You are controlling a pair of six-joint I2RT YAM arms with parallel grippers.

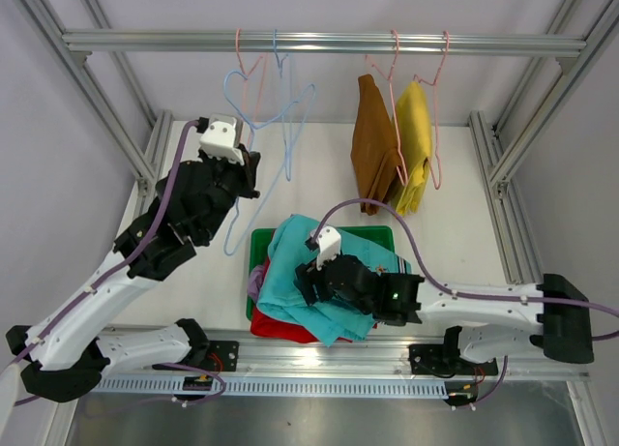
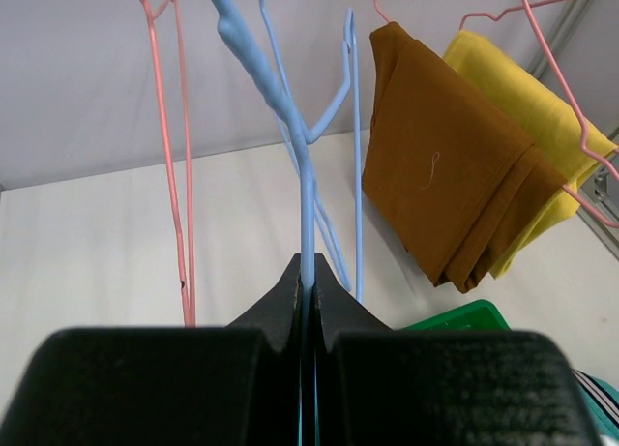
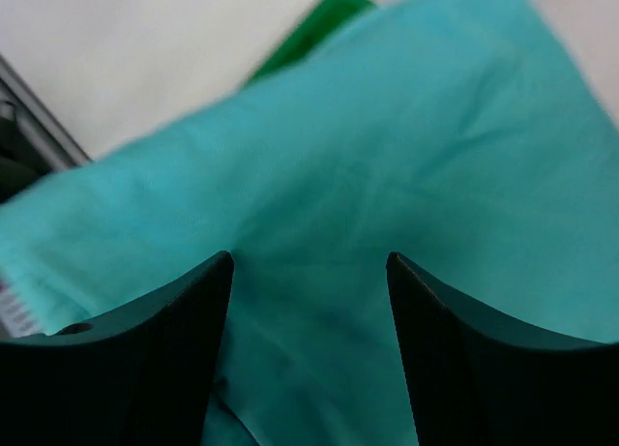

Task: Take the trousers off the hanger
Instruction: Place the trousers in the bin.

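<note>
The white table [image 1: 464,204] runs between aluminium rails [image 1: 488,161] at its 9 and 3 o'clock sides. A green tray [image 1: 259,245] lies flat on it at about 6 o'clock, close to the near edge. Only the tray's far rim and left wall show. The rest is covered by a pile of trousers: the teal trousers [image 1: 309,272] on top, the red trousers [image 1: 280,328] beneath at the tray's 6 to 7 o'clock, spilling past its near rim, and the lilac trousers [image 1: 255,282] showing at 9 o'clock.
</note>
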